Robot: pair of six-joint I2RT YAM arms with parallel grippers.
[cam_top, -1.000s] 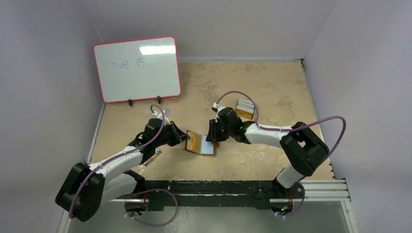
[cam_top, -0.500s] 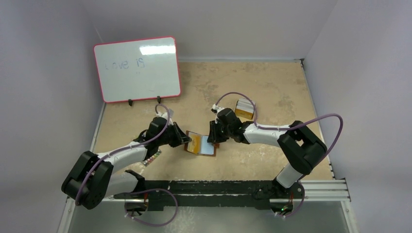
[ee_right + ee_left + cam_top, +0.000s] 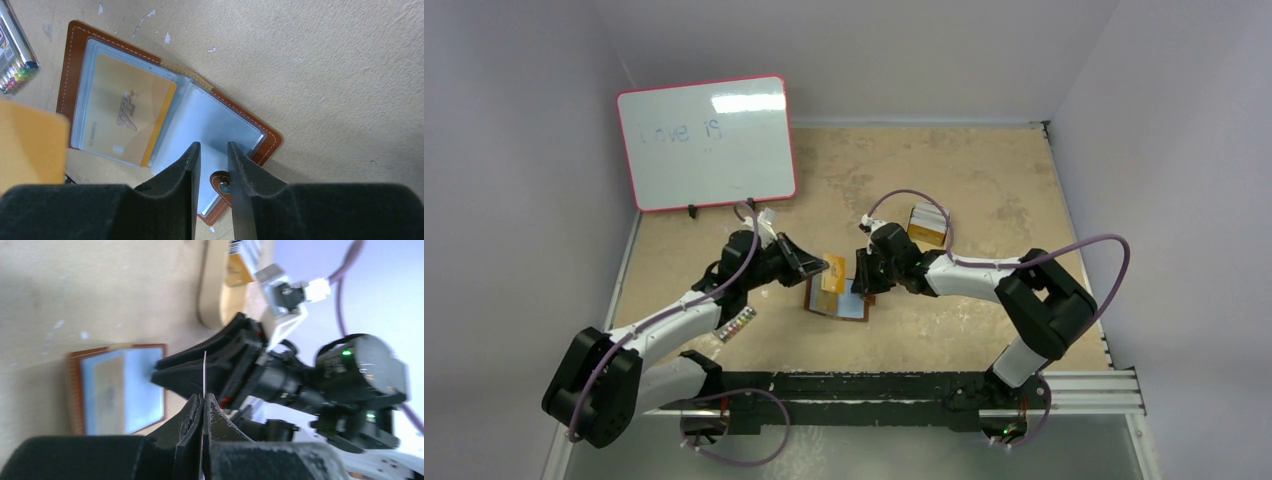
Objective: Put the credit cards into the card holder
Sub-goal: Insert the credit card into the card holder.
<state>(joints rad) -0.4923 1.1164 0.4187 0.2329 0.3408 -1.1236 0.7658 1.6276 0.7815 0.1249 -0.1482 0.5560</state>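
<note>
The left arm (image 3: 674,318) starts at the near edge of the table (image 3: 984,170) and stretches up and to the right, toward the middle. Its left gripper (image 3: 203,399) is pinched tight on a gold card (image 3: 835,267), which pokes out past the tips. The right arm (image 3: 972,274) bends at the elbow and reaches left, toward the middle too. The right gripper (image 3: 214,150) points down, its two fingers (image 3: 187,170) a little apart. The two grippers are close together.
</note>
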